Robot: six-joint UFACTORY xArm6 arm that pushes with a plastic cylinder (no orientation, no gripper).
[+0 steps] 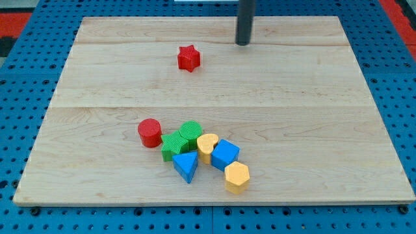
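My tip (pixel 243 43) sits at the surface's (pixel 325 130) top, right of the red star (pixel 188 58), not touching. No pincer fitted. Other blocks cluster well below.

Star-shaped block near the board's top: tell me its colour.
Red. The star block shows clearly in the camera view, left of my tip.

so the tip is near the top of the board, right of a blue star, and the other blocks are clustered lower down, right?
Not quite: the star is red, not blue, as the camera view shows. The rest holds: my tip is near the top of the board, to the view's right of the star and not touching it, and the other blocks cluster lower down.
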